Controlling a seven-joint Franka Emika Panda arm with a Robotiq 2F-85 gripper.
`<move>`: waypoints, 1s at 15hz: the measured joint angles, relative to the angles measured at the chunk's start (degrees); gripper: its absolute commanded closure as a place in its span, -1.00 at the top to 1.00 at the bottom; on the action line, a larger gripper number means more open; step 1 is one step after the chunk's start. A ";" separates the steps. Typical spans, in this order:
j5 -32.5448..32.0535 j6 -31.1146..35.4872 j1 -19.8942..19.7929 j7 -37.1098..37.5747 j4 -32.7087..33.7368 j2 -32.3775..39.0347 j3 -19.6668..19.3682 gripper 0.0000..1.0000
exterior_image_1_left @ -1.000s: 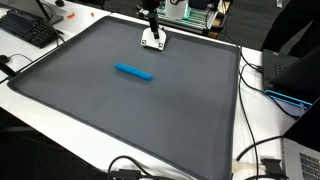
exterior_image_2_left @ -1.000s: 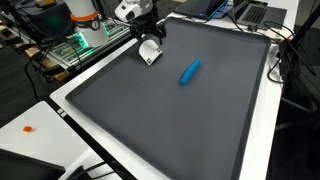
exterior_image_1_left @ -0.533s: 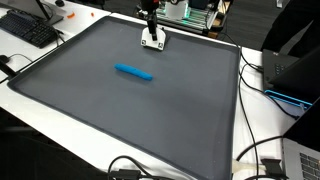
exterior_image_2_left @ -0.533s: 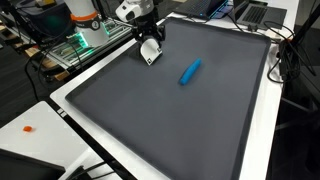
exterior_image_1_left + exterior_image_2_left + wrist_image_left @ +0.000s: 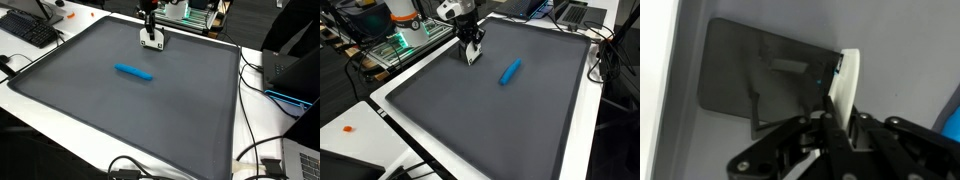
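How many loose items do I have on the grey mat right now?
2. A blue stick lies near the middle of the mat; a white flat piece is at its edge, pinched in the jaws of the gripper. Anything beneath the gripper may be hidden.

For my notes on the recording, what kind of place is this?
Probably a lab or office workbench: a keyboard, a laptop and loose cables surround the grey mat, where the gripper holds a white piece.

A small, thin white piece [image 5: 152, 41] stands tilted on edge, pinched in the jaws, near the grey mat's [image 5: 120, 110] far border.
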 measured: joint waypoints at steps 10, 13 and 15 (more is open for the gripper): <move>-12.52 0.06 -1.25 19.14 0.72 -0.23 -0.61 -0.98; -18.61 -4.32 -1.90 24.73 2.55 -1.31 -0.74 -0.98; -20.18 -8.42 -1.85 25.68 4.61 -2.41 -0.64 -0.98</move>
